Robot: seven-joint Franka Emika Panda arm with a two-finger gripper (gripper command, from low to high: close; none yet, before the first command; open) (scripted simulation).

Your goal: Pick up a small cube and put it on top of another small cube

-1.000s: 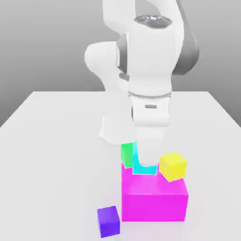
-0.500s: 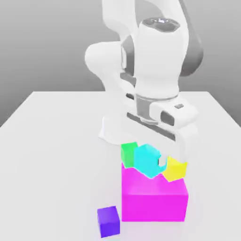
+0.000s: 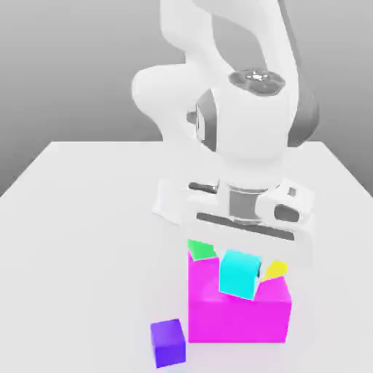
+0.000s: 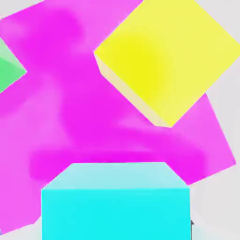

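Your gripper (image 3: 240, 275) is clamped on the cyan cube (image 3: 239, 274), which hangs clear of the desk (image 3: 80, 218) and above the top face of the big magenta block (image 3: 239, 315). In the exterior view the cube sits slightly tilted between the gripper's fingers, right under the white hand. The yellow cube (image 3: 275, 270) lies just beside the gripper on the exterior view's right, resting on the magenta block and partly covered by the hand. The green cube (image 3: 201, 248) is just beyond the gripper toward the exterior view's left, at the block's far corner. The purple cube (image 3: 168, 342) stands on the desk below and to the exterior view's left of the gripper, close to the block's near corner but apart from it. From the hand view you see the cyan cube (image 4: 116, 201) nearest the camera, with the magenta block (image 4: 70, 108) beneath it, the yellow cube (image 4: 164, 51) turned at an angle on that surface, and a corner of the green cube (image 4: 8, 68) at the edge.
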